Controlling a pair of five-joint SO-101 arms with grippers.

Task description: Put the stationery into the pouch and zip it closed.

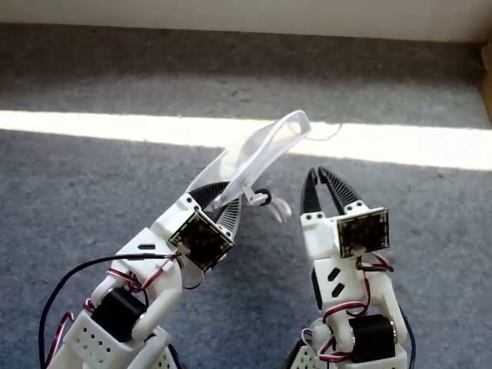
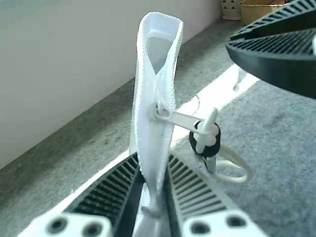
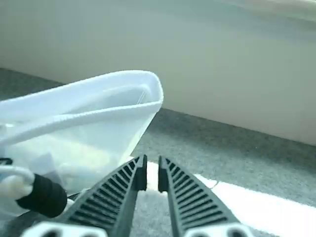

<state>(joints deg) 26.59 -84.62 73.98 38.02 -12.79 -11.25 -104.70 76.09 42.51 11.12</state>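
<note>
My left gripper (image 1: 221, 204) is shut on the clear pouch (image 1: 257, 150) and holds it tilted up off the carpet. In the left wrist view both fingers (image 2: 195, 190) pinch the pouch's white zipper edge (image 2: 153, 148). The zipper slider (image 2: 162, 109) sits partway along; beyond it the mouth (image 2: 159, 42) gapes. A black bead with a white cord loop (image 2: 204, 138) hangs from the pull. My right gripper (image 1: 317, 175) is beside the pouch, apart from it, shut with nothing held. The right wrist view has its fingertips (image 3: 141, 167) just under the pouch (image 3: 89, 123); pale shapes show through the wall.
Grey carpet (image 1: 92, 192) covers the floor, crossed by a bright sunlit strip (image 1: 115, 127). A pale wall (image 3: 222, 64) rises behind it. A basket-like object (image 2: 256, 10) stands by the wall in the left wrist view.
</note>
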